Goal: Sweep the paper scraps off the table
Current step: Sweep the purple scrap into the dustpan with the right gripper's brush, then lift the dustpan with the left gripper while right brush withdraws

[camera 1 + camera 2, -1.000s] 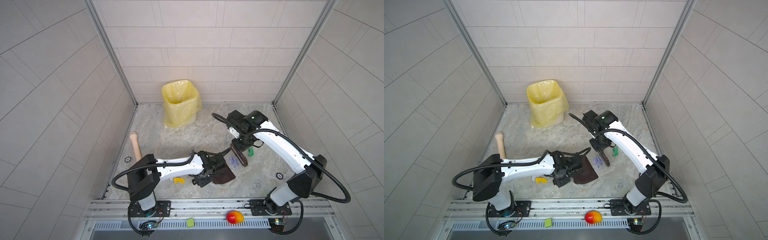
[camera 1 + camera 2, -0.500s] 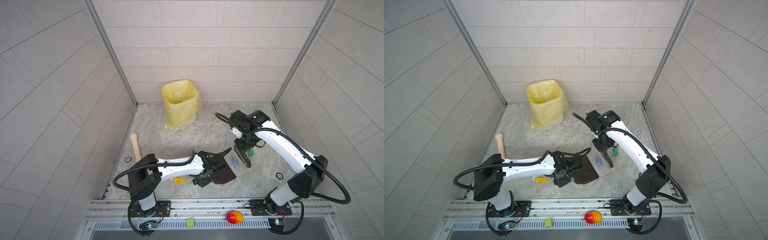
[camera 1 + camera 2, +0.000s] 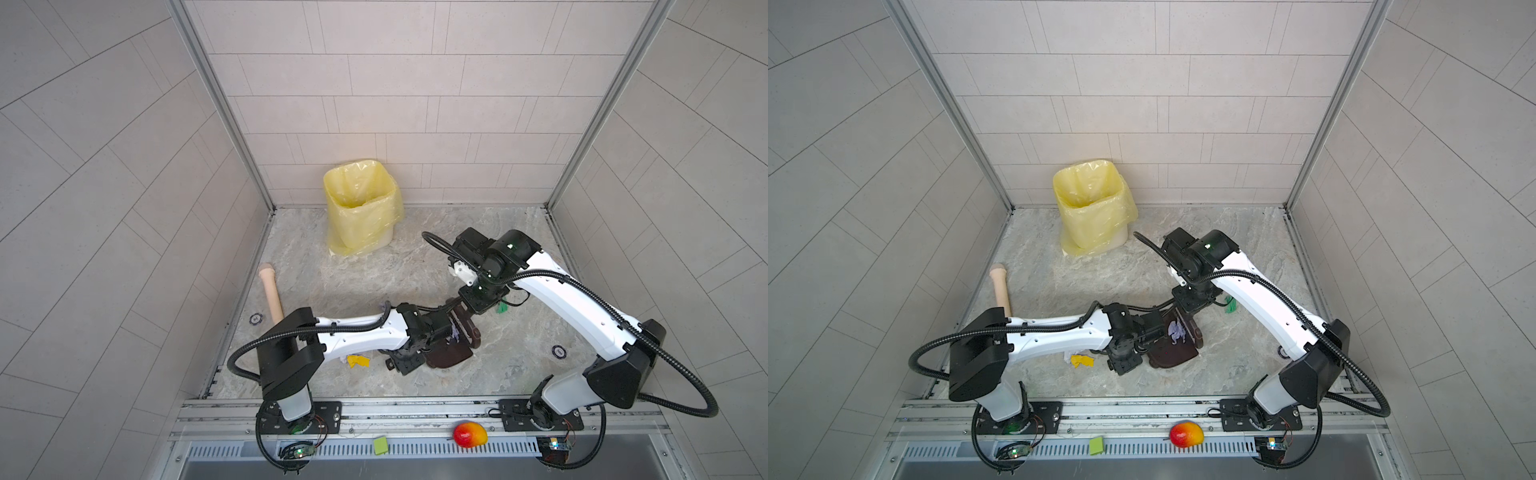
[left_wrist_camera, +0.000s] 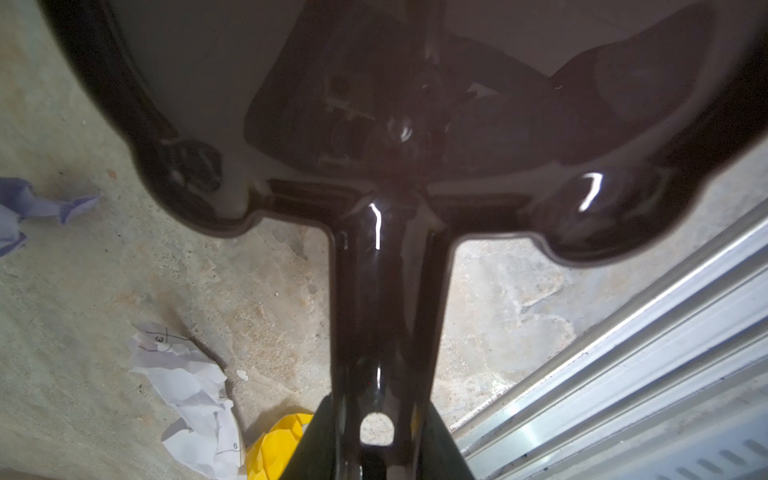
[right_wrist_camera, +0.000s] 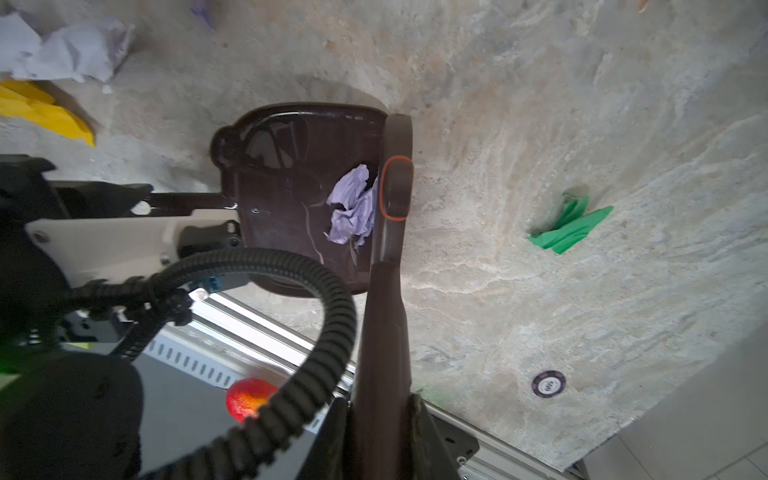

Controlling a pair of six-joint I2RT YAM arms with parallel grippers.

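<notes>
My left gripper (image 3: 409,359) (image 4: 376,449) is shut on the handle of a dark brown dustpan (image 3: 451,355) (image 5: 282,187) that lies on the table (image 3: 374,286). The right gripper (image 3: 478,303) (image 5: 380,432) is shut on a dark brown brush (image 5: 395,187), whose head rests at the pan's open edge. A lavender paper scrap (image 5: 351,208) (image 3: 1177,332) lies in the pan against the brush. A green scrap (image 5: 569,226) (image 3: 503,307) lies beyond the brush. Yellow (image 3: 358,360) (image 4: 278,444) and white (image 4: 187,386) scraps lie beside the left arm, and another lavender one (image 4: 25,208) is nearby.
A bin with a yellow liner (image 3: 359,208) stands at the back. A wooden handle (image 3: 272,295) lies along the left rail. On the front rail sit a mango (image 3: 469,434) and a lime-green note (image 3: 380,444). Two round chips (image 3: 256,318) (image 3: 558,351) lie on the table.
The right arm has drawn the brush toward the dustpan, pushing the lavender scrap into the pan. The left arm and the dustpan have stayed put.
</notes>
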